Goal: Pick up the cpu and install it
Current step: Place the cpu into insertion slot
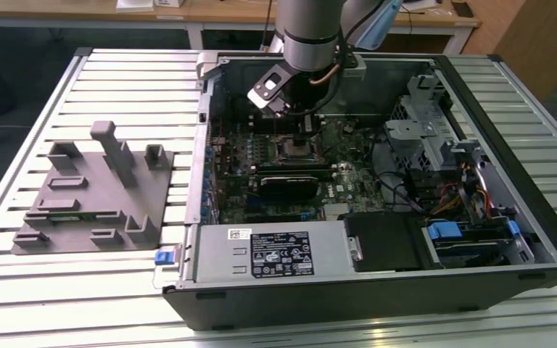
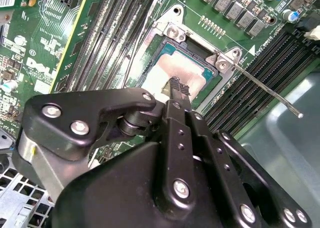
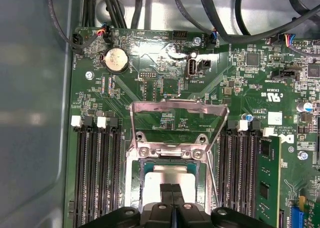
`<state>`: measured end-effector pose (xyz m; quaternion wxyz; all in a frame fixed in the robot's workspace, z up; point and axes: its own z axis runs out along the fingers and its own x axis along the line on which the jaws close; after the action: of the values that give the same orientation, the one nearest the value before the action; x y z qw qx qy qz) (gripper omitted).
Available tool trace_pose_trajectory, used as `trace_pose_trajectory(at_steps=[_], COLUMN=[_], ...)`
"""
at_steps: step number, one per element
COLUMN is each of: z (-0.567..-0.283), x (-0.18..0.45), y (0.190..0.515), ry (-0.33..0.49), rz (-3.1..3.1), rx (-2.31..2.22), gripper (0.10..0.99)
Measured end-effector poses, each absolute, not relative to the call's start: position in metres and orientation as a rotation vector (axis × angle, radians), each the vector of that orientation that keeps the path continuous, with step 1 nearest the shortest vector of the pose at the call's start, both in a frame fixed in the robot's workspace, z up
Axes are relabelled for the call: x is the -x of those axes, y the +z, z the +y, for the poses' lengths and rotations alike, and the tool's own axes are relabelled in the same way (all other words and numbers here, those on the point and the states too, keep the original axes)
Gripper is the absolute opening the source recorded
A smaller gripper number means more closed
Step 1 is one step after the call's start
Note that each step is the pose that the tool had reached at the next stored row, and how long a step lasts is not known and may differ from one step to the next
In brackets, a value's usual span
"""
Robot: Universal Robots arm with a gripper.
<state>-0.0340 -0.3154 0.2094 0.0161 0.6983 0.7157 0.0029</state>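
Over the open socket (image 1: 296, 148), the hand (image 2: 176, 85) hangs above the cpu (image 2: 186, 66).
Both fingers (image 3: 166, 198) are pressed together and grip nothing; their tips are directly over the cpu's silver top, and contact cannot be confirmed. The cpu lies flat inside the socket, with the load plate (image 3: 175, 103) raised. In the exterior view, the computer case (image 1: 376, 297) sits on the slatted table, with the grey fixture block (image 1: 95, 196) at its 9 o'clock.

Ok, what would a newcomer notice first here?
The shut claw hangs over the silver-topped cpu lying in its socket, whose metal frame stands flipped open. In the exterior view the open computer case lies on a slatted table, a grey fixture block on that view's left.
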Motion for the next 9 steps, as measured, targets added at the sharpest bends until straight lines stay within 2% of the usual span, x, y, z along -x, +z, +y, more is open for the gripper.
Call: trace_pose_trajectory(at_steps=[9], z=[-0.3154], x=[0.0340], y=[0.2116], ry=[0.010], rz=[2.226], rx=[-2.172], gripper=[0.106])
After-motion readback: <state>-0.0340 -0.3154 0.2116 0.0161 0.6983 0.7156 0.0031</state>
